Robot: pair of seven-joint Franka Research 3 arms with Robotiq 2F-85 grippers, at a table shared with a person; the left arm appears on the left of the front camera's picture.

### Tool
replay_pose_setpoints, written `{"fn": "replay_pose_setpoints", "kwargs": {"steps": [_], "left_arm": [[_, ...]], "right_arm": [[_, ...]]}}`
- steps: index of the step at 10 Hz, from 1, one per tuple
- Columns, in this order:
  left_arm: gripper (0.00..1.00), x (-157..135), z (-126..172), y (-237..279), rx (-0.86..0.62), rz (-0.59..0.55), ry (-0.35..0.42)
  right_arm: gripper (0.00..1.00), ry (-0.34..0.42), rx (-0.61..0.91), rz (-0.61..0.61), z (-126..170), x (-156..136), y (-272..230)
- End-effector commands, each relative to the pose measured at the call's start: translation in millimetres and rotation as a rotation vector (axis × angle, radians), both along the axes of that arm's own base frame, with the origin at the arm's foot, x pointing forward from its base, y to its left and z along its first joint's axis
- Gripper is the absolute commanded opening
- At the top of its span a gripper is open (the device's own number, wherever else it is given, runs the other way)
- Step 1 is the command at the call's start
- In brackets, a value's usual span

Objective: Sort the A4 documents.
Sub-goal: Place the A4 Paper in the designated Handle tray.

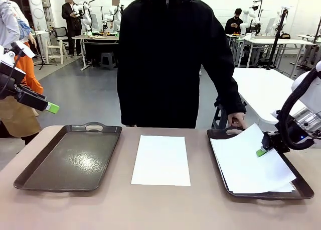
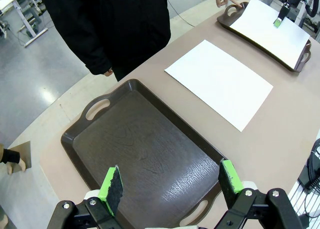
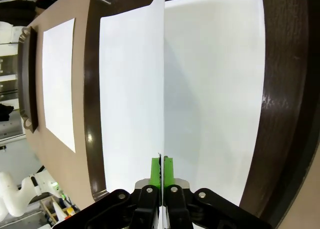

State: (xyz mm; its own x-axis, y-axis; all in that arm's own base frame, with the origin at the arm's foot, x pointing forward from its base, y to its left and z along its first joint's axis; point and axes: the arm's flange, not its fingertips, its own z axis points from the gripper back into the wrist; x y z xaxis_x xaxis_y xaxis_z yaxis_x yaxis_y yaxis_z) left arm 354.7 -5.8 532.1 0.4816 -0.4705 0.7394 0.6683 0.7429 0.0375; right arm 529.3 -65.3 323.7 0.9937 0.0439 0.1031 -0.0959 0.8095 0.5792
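Note:
One A4 document (image 1: 161, 159) lies flat on the table between two dark trays, also seen from the left wrist (image 2: 220, 81). More white sheets (image 1: 251, 172) lie in the right tray (image 1: 303, 191). My right gripper (image 1: 261, 151) is shut on the edge of the top sheet (image 1: 241, 144), which is lifted at its far corner. In the right wrist view this sheet (image 3: 164, 64) runs edge-on between my pads (image 3: 156, 171), above the sheet (image 3: 215, 89) lying in the tray (image 3: 280, 114). My left gripper (image 1: 50, 108) hangs open above the left tray (image 2: 145, 154), holding nothing.
A person in a black coat stands at the far side, one hand (image 1: 235, 122) on the right tray's far handle. The left tray (image 1: 70, 157) has nothing in it. Bare tabletop (image 1: 150, 210) runs along the near edge.

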Motion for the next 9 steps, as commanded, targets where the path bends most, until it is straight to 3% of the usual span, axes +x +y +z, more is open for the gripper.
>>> {"fn": "replay_pose_setpoints", "kwargs": {"steps": [1,2,3,4,5,6,7,8,9], "left_arm": [[1.0,1,-1,1,-0.005,-0.002,0.0],[1.0,1,-1,1,-0.005,-0.002,0.0],[1.0,1,-1,1,-0.005,-0.002,0.0],[1.0,1,-1,1,-0.005,-0.002,0.0],[1.0,1,-1,1,-0.005,-0.002,0.0],[1.0,1,-1,1,-0.005,-0.002,0.0],[1.0,1,-1,1,-0.005,-0.002,0.0],[1.0,1,-1,1,-0.005,-0.002,0.0],[1.0,1,-1,1,-0.005,-0.002,0.0]], "right_arm": [[0.2,0.002,-0.089,-0.023,7,-8,6],[0.35,-0.029,-0.15,-0.033,11,-10,7],[0.38,-0.067,-0.203,-0.054,17,-11,9],[0.53,-0.088,-0.252,-0.07,21,-11,10],[0.57,-0.1,-0.319,-0.089,24,-12,9],[0.72,-0.12,-0.36,-0.111,30,-13,6],[0.75,-0.147,-0.368,-0.14,37,-14,1],[0.9,-0.153,-0.37,-0.149,40,-14,-1],[0.94,-0.152,-0.373,-0.147,41,-14,-1]]}}
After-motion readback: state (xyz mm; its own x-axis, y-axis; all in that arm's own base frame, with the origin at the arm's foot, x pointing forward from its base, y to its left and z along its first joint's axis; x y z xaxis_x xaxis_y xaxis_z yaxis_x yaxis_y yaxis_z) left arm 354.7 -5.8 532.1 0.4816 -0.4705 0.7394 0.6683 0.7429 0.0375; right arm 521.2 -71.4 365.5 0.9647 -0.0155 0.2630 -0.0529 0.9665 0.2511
